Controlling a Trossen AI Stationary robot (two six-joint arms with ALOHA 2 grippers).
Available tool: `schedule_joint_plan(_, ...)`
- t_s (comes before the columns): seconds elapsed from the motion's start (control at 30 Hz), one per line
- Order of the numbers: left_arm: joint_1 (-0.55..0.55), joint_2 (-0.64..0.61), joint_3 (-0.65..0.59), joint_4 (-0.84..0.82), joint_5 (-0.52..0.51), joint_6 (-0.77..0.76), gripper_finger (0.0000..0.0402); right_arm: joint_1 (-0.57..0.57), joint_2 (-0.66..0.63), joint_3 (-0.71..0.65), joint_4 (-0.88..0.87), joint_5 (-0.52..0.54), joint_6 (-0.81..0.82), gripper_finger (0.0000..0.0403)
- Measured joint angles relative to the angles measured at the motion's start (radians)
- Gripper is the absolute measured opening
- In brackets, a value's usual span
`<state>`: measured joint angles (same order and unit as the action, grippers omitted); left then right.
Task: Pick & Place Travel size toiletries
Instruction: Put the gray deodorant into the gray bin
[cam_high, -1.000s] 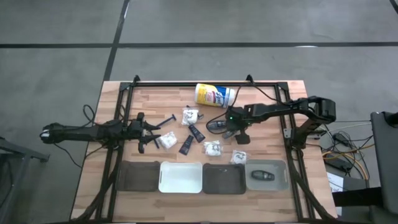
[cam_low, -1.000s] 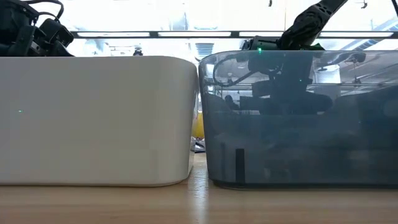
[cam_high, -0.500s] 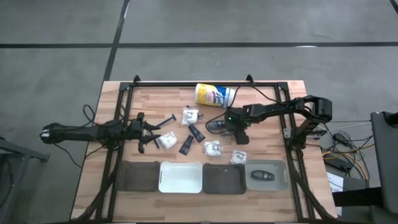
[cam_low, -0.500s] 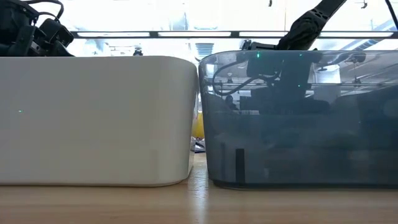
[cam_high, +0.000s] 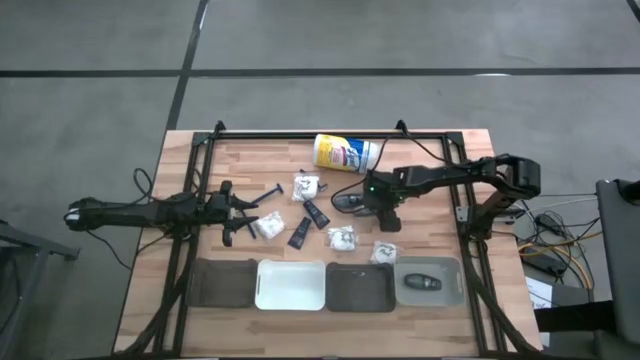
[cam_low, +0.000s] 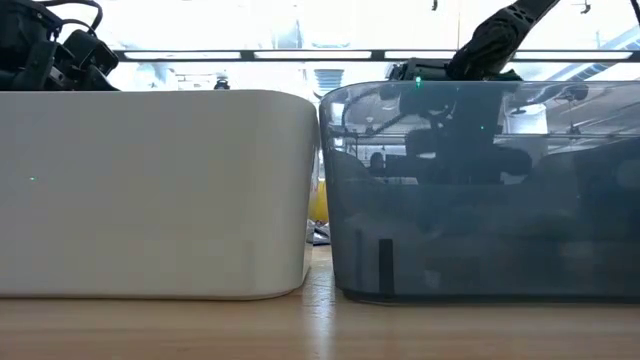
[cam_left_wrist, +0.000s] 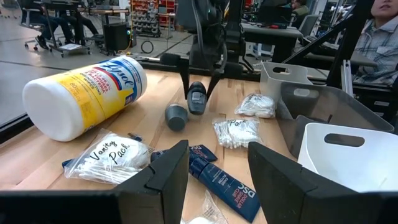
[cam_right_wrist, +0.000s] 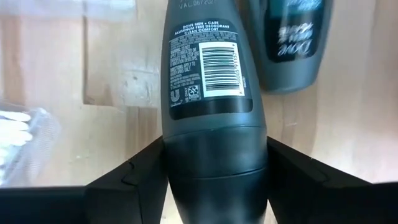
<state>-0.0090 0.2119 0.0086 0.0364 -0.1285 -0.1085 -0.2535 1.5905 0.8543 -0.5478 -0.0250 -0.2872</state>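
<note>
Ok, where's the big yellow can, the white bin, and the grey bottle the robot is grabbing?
Yellow can (cam_left_wrist: 87, 93), left wrist view, its yellow side.
White bin (cam_high: 291, 284), high view, its floor.
Grey bottle (cam_right_wrist: 211, 93), right wrist view, its back label.

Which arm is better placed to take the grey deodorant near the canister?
Right. The right gripper already has its fingers on both sides of the grey deodorant. The left gripper waits across the table.

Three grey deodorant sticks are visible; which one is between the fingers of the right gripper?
The deodorant showing its barcode label, in the middle of the table. The right gripper has one finger on each side. A second lies beside it; the third is in a bin.
</note>
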Motion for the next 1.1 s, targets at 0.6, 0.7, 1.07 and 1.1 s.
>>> schedule_joint_plan(0.6,0.0,0.0,0.0,0.0,0.0,0.0,0.0171,0.02,-0.252,-0.023,-0.069,-0.01,0.084,0.0205)
schedule_joint_plan(0.7,0.0,0.0,0.0,0.0,0.0,0.0,0.0171,0.038,-0.3,-0.039,-0.077,-0.011,0.119,0.0208)
schedule_joint_plan(1.07,0.0,0.0,0.0,0.0,0.0,0.0,0.0171,0.144,-0.419,-0.065,-0.121,-0.001,0.323,0.0208)
schedule_joint_plan(1.1,0.0,0.0,0.0,0.0,0.0,0.0,0.0171,0.156,-0.426,-0.065,-0.135,-0.001,0.345,0.0209)
